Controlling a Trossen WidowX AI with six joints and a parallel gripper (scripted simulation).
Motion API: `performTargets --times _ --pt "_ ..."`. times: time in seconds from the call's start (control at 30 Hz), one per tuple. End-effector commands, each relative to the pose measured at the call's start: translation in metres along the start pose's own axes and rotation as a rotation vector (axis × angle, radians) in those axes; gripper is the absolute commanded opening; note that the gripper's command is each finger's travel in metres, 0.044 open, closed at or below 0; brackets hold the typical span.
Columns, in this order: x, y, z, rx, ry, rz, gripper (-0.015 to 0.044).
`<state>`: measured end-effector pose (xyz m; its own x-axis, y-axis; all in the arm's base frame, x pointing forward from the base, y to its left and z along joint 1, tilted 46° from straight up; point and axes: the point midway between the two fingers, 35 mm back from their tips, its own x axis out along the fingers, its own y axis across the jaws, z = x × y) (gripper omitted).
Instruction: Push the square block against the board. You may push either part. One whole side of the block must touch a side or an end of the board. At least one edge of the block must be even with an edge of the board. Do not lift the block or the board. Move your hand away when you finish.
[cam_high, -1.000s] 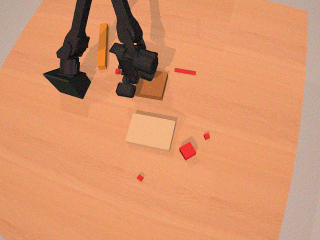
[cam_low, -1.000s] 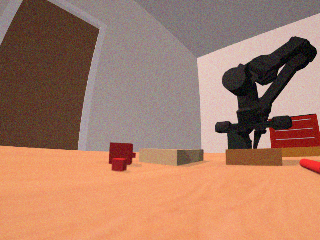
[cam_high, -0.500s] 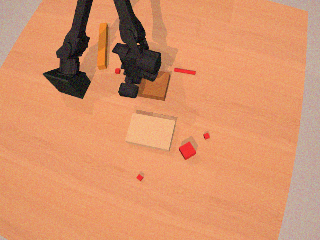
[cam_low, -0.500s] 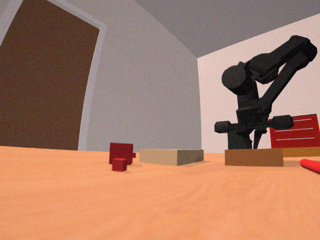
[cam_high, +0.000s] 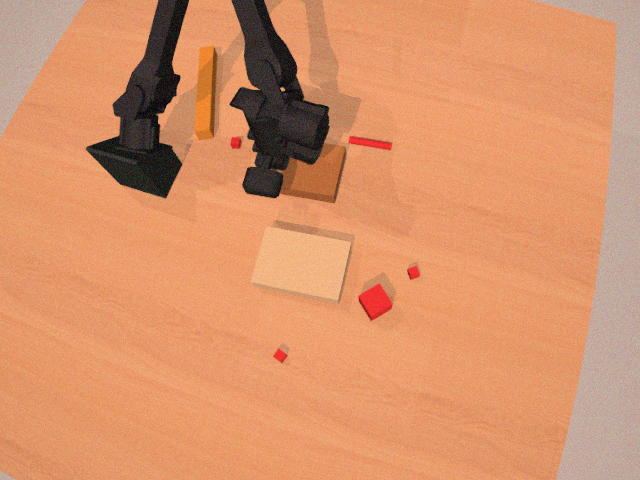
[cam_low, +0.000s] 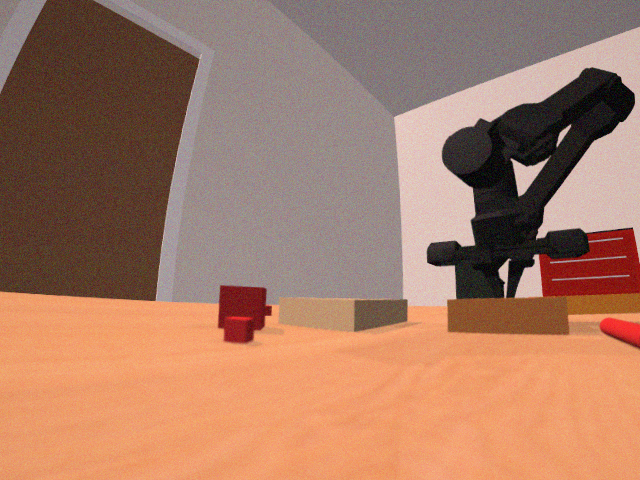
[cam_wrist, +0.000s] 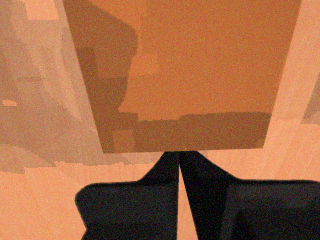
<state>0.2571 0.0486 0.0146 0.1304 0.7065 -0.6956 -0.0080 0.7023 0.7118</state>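
Note:
The square block (cam_high: 323, 175) (cam_low: 506, 316) (cam_wrist: 210, 65) is brown and lies flat, partly under the arm in the top view. The board (cam_high: 305, 263) (cam_low: 316, 312) is pale tan and lies flat, below the block in the top view, with a clear gap between them. The board is not in the wrist view. My gripper (cam_wrist: 177, 144) is shut and empty. In the wrist view its fingertips are at the middle of the block's near edge; whether they touch it I cannot tell. In the top view the fingertips are hidden by the gripper body.
A red cube (cam_high: 375, 301) (cam_low: 241, 304) stands near the board's right end. Small red cubes (cam_high: 413, 272) (cam_high: 280, 355) (cam_high: 235, 142) lie scattered. A red rod (cam_high: 370, 143) (cam_low: 622, 331) lies beside the block. An orange bar (cam_high: 205, 98) and a black wedge-shaped base (cam_high: 136, 167) are at the upper left.

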Motion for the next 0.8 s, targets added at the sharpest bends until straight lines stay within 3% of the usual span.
performTargets --times 0.0,0.77 --pt "-0.001 0.001 0.001 0.001 -0.006 0.005 0.0" --pt "0.0 0.0 -0.036 0.002 -0.005 0.005 0.0"
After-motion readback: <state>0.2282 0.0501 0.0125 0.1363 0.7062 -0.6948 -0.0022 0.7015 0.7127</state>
